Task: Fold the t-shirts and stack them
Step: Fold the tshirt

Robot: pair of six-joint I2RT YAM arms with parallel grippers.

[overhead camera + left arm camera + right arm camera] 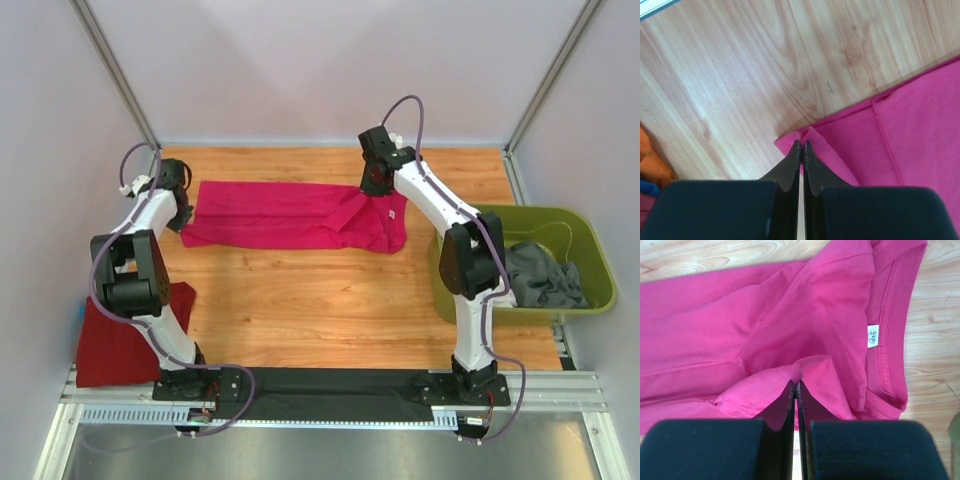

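I watch from the overhead camera: a wood-grain table [320, 300] stands boxed in by plain pale walls [330, 60] under even, soft light. Slanting metal posts [113, 68] cross the upper left and upper right corners. An aluminium rail [560, 392] spans the bottom edge.

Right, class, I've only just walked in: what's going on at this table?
Two robot arms are working on the magenta-pink t-shirt, which lies in a long strip across the far side of the wooden table. The left gripper is shut on its left-end corner, and the right gripper pinches a fold near the collar. A darker red shirt lies at the near left. Grey cloth sits in the green bin.
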